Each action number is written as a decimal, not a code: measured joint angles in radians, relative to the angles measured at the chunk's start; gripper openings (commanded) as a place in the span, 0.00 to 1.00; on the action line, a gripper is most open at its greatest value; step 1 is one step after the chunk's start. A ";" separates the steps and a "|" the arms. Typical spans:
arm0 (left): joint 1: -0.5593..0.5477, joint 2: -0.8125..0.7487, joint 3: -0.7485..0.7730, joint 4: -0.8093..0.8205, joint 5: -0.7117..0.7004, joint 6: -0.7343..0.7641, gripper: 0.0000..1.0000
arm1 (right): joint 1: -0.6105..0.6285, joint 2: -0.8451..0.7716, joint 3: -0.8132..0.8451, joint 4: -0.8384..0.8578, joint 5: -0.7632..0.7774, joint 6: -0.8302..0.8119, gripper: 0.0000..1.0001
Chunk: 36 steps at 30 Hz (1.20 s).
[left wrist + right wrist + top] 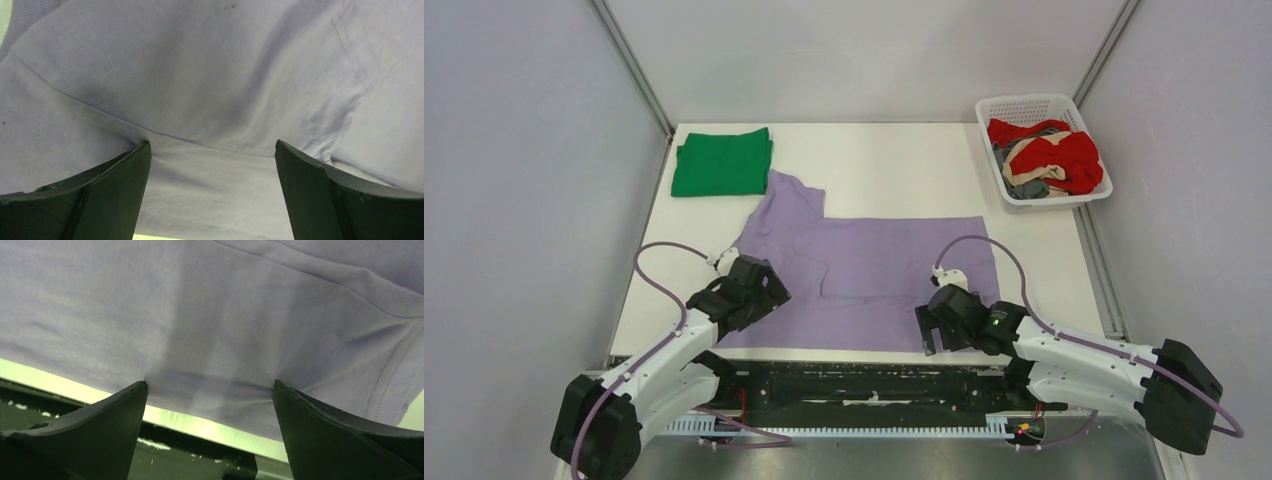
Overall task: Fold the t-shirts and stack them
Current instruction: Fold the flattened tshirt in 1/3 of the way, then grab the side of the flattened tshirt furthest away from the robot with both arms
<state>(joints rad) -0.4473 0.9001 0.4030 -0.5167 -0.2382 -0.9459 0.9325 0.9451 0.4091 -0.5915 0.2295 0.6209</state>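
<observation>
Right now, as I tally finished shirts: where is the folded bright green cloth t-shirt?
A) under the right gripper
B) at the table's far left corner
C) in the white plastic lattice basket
B: the folded bright green cloth t-shirt lies at the far left corner of the white table, beside a sleeve of the spread pale lavender t-shirt; the white basket holds red, tan and grey cloth.

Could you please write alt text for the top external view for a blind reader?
A lavender t-shirt lies spread on a white table, with the jaws of the left arm and right arm down on its near side. A folded green t-shirt lies far left; a white basket far right holds red, tan and grey shirts.
</observation>
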 measured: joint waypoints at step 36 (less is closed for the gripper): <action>0.148 0.972 1.208 -0.061 -0.122 0.262 1.00 | -0.535 0.272 0.274 0.389 0.050 -0.277 0.98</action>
<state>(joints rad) -0.2989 1.8721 1.6112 -0.5781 -0.3607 -0.6842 0.3973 1.2175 0.6827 -0.2024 0.2790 0.3435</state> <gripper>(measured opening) 0.994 0.979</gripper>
